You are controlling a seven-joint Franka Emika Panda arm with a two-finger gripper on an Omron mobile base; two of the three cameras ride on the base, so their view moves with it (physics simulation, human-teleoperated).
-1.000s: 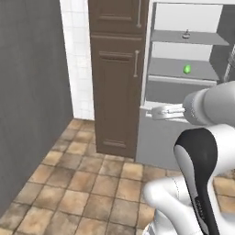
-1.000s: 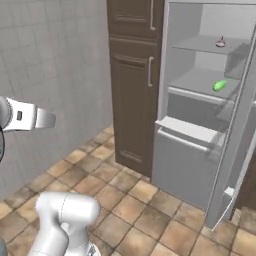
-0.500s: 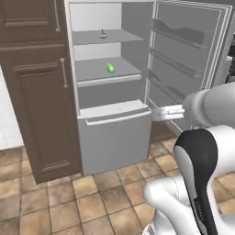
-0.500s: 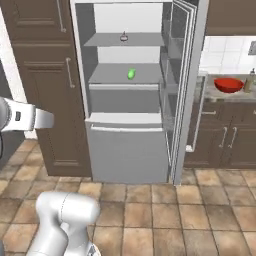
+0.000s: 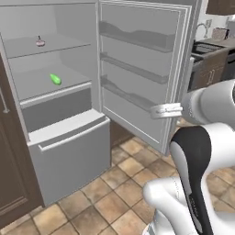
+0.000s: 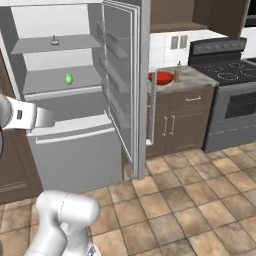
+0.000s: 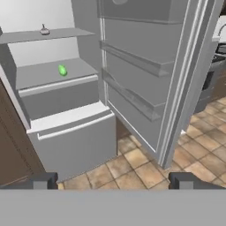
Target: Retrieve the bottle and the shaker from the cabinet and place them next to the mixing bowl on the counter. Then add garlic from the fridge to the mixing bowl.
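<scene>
- Two dark fingers [image 7: 44, 180] stand wide apart at the bottom of the hand view, holding nothing.
- Garlic [image 7: 44, 30] sits on the fridge [image 5: 69, 151]'s upper shelf — far ahead, up and left of the fingers, well apart.
- Green item [image 7: 62, 70] lies one shelf lower.
- Red mixing bowl [image 6: 161, 77] rests on the worktop [image 6: 192, 79], right of the open door.

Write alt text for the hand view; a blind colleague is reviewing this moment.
An open fridge with its door swung wide. A small garlic bulb sits on the top shelf and a green item on the shelf below. The open gripper holds nothing.
</scene>
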